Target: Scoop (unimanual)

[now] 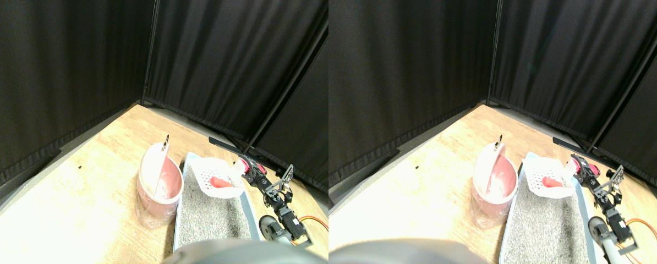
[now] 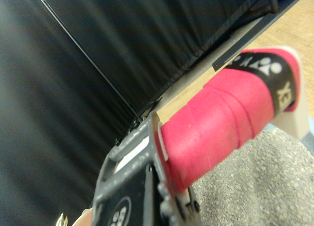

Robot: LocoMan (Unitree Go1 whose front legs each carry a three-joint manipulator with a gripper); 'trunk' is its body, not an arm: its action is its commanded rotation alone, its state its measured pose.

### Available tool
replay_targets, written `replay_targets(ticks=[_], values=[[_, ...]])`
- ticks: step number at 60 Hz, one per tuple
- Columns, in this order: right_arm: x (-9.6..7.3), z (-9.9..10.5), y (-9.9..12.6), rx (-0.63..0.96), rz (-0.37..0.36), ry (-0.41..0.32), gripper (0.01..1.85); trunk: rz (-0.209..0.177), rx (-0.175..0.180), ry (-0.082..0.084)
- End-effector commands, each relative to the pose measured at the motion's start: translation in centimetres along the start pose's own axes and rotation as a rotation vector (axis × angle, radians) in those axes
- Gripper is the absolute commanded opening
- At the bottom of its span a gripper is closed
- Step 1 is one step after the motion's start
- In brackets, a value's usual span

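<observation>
Pink-wrapped handle (image 1: 247,165), stereo pair view: joins the white slotted scoop (image 1: 214,177) to the right gripper (image 1: 253,170); long axis runs from the gripper leftward toward the pink bin (image 1: 159,184).
Scoop position, stereo pair view: raised at the far end of the pale blue litter tray (image 1: 180,209), bowl tilted, a red lump (image 1: 218,182) resting inside it.
Litter (image 1: 213,212), stereo pair view: grey grain filling the tray, well below the scoop bowl.
Bin relation, stereo pair view: just beside the tray's left wall, mouth open, liner (image 1: 153,214) showing; scoop is near its rim but not yet over it.
Open room, stereo pair view: bare wood floor (image 1: 70,203) left of the bin; black curtains (image 1: 59,71) stand well back.
Judgement: the coming move is a leftward carry across the tray wall.
Handle (image 2: 221,125), wrist view: fills the middle, running out from the dark jaw frame (image 2: 135,187) over grey litter (image 2: 265,182).
Jaw state, wrist view: pinching the handle's near end, as far as shows.
</observation>
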Motion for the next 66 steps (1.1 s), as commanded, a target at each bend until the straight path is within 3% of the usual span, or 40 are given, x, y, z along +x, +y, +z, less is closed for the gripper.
replay_targets(ticks=[1, 7, 17, 27, 53, 66], values=[[0.6, 1.0, 0.9, -0.029, 0.036, -0.027, 0.06, 0.019, 0.007, 0.006], [1.3, 1.0, 1.1, -0.056, 0.058, -0.021, 0.06, 0.020, 0.004, 0.005], [2.2, 1.1, 1.6, -0.072, 0.013, 0.015, 0.06, 0.027, 0.000, 0.008], [2.6, 1.1, 1.9, -0.132, 0.025, 0.027, 0.06, 0.032, -0.004, 0.010], [2.6, 1.7, 3.2, -0.289, 0.088, 0.031, 0.06, 0.037, -0.011, 0.012], [2.4, 2.1, 4.3, -0.339, 0.077, 0.088, 0.06, 0.036, -0.010, 0.008]])
